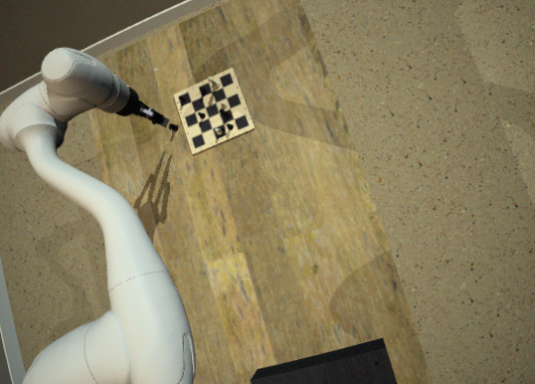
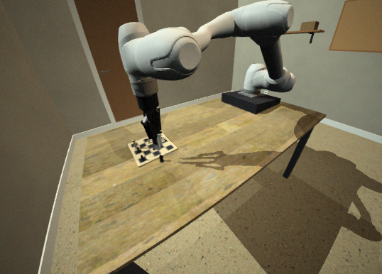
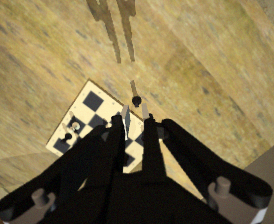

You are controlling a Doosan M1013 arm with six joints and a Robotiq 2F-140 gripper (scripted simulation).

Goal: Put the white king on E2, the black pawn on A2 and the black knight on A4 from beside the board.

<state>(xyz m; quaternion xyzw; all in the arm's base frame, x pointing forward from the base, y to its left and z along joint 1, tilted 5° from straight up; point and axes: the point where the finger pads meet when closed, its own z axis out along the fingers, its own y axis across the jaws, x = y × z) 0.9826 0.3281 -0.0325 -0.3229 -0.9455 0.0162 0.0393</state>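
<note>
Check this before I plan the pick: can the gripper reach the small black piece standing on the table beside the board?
Probably yes. The gripper hangs close above the black piece, fingers narrowly parted and holding nothing. The piece stands apart from the board, with no other piece beside it.

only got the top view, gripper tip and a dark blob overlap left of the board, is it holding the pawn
Observer: No. In the wrist view the pawn stands upright on the table, just past the fingertips.
Operator: fingers open or shut
Observer: Narrowly open. The wrist view shows a slim gap in the gripper with nothing in it.
Operator: is it down at the table
Observer: Not yet. In the exterior view the fingertips hang above the pawn's top, clear of the table.
</note>
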